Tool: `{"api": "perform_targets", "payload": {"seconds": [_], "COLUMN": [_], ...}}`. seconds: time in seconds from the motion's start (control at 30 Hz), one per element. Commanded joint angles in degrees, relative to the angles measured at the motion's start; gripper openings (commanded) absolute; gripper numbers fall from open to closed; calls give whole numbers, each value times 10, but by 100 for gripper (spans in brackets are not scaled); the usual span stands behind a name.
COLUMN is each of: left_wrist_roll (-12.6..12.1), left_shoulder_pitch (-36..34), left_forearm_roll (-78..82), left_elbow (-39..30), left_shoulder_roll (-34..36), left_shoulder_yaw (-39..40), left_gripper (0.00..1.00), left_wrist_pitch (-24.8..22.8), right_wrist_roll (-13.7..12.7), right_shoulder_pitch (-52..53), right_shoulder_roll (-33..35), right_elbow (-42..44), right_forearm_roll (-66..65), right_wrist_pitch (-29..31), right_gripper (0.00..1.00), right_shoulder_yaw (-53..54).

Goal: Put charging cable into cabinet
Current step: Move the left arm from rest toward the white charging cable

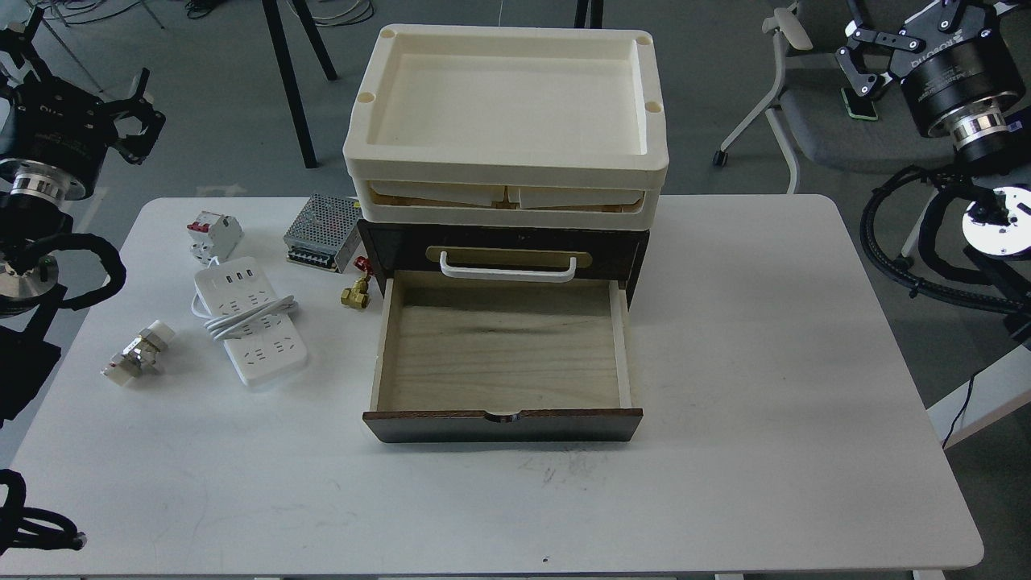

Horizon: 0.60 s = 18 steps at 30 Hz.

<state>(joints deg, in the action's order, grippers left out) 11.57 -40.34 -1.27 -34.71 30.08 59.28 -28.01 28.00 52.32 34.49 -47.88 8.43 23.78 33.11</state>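
The charging cable (250, 322), a white power strip with its thick cord looped across the middle, lies flat on the left part of the white table (765, 362). To its right stands the dark brown cabinet (503, 250). Its lower drawer (501, 346) is pulled out, pale-wood lined and empty. The drawer above, with a white handle (507, 270), is shut. My left gripper (145, 109) hangs open beyond the table's far left corner, well away from the strip. Far off at the upper right, my right gripper (858, 60) is open and holds nothing.
Stacked cream trays (506, 165) sit on the cabinet. Near the strip lie a white-and-red breaker (213, 234), a perforated metal box (324, 232), a brass fitting (355, 294) and a small metal part (138, 354). A grey chair (813, 121) stands behind the table.
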Motion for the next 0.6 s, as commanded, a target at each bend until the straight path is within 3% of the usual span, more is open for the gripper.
{"api": "perform_targets", "payload": {"seconds": [0.0,0.17,0.27,0.33,0.37,0.5,0.57], "left_wrist_roll": [5,3,8,18,34,154,164], "left_shoulder_pitch": [1,-1,-4,-4,-7,11,35], "left_forearm_roll": [1,-25,-72,-103,-111,-116,-118], "left_elbow": [0,18,117,141,141,115,65], "left_shoulder_roll": [-5,-16,-20,-30,-43,-38,1], "left_shoulder_yaw": [1,8,11,11,12,13,13], "left_gripper": [100,100,100,100,100,100,100], "left_wrist_pitch": [0,0,0,0,0,0,0], "right_wrist_roll": [0,0,0,0,0,0,0], "right_shoulder_pitch": [-13,-15,-16,-19,-20,-36,-50], "right_shoulder_roll": [11,11,8,7,7,12,26], "right_elbow": [-2,0,-1,-1,-1,-2,-5], "right_forearm_roll": [0,0,0,1,2,5,5], "right_wrist_pitch": [42,42,42,42,42,42,42], "right_gripper": [100,100,100,100,100,100,100], "right_shoulder_yaw": [1,5,12,13,13,30,47]}}
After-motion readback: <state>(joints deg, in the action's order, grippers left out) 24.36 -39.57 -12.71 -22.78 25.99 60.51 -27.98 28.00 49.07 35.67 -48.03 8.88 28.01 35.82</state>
